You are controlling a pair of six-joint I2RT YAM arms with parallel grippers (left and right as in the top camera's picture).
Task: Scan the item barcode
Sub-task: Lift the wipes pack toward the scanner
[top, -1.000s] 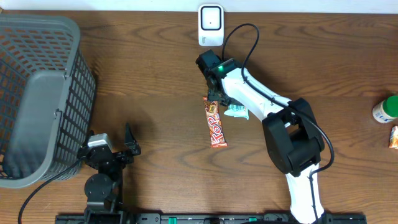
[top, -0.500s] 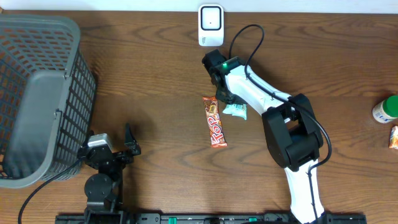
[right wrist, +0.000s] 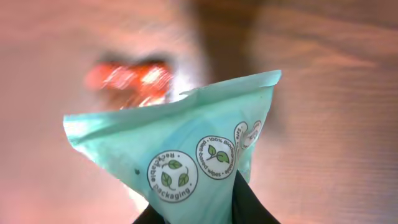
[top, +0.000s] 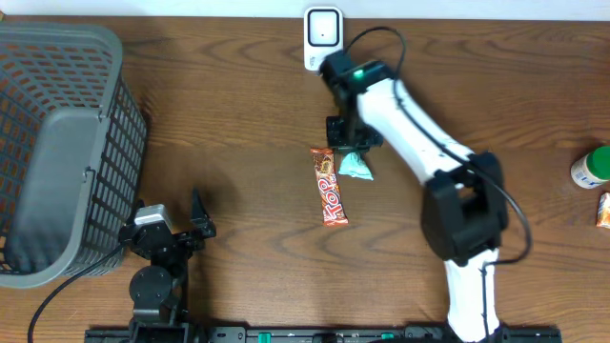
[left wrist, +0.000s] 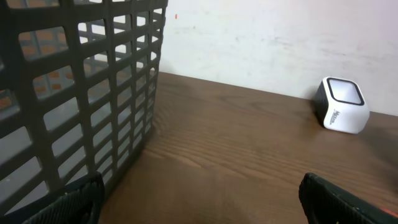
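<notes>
The item is a teal wipes packet (top: 356, 165) with round leaf labels, hanging beside a red candy bar (top: 329, 188). My right gripper (top: 349, 143) is shut on the packet. In the right wrist view the packet (right wrist: 186, 149) fills the frame, pinched at its lower end between dark fingers (right wrist: 250, 204), and no barcode shows on the face I see. The white scanner (top: 323, 38) stands at the table's far edge, also in the left wrist view as the scanner (left wrist: 341, 104). My left gripper (top: 168, 229) rests open near the front, empty, shown as the left gripper (left wrist: 199, 208).
A tall grey mesh basket (top: 57, 143) occupies the left side, close to the left gripper; it appears as the basket (left wrist: 74, 93). A green-capped bottle (top: 593, 167) and an orange packet (top: 603, 211) lie at the right edge.
My right gripper has shut on the teal packet and raised it off the table, and the wrist has turned. The left arm has not moved.
</notes>
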